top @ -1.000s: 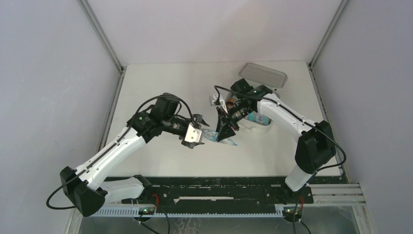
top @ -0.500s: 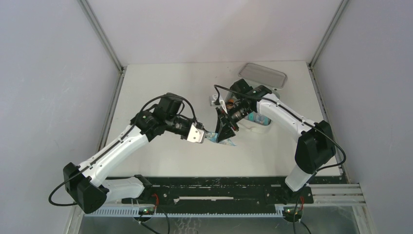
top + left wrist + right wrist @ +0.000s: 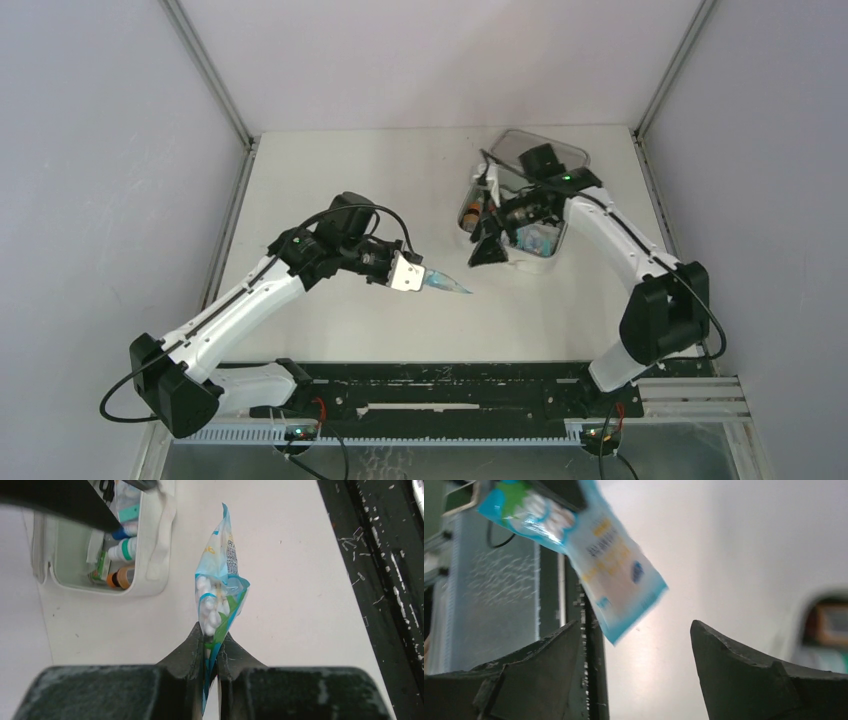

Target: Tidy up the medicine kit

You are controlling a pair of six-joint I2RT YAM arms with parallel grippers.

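Since a second back, the pill packet (image 3: 440,283) has changed hands. The right gripper (image 3: 487,250) has let go, spread its jaws wide and drawn off toward the medicine kit (image 3: 528,267). The left gripper (image 3: 412,275) is now pinched nearly closed on the packet's near end. In the left wrist view both fingertips (image 3: 190,652) clamp the seam, with white tablets showing just beyond them. The right gripper (image 3: 636,630) is empty; the packet (image 3: 596,555) hangs ahead of and above its tips, not touching. The packet's (image 3: 220,590) long axis runs straight out from the left fingers, free end leading, clear of the table (image 3: 330,170). The kit (image 3: 160,555) stands open with its lid (image 3: 545,148) tipped up on the far side and bottles (image 3: 122,550) inside. From the left fingers it lies ahead and off to the left of the packet's line, well apart. The right fingers are far nearer, just at the kit's edge, but hold nothing. Judgement: the next move is the right arm's, pulling further back out of the way.
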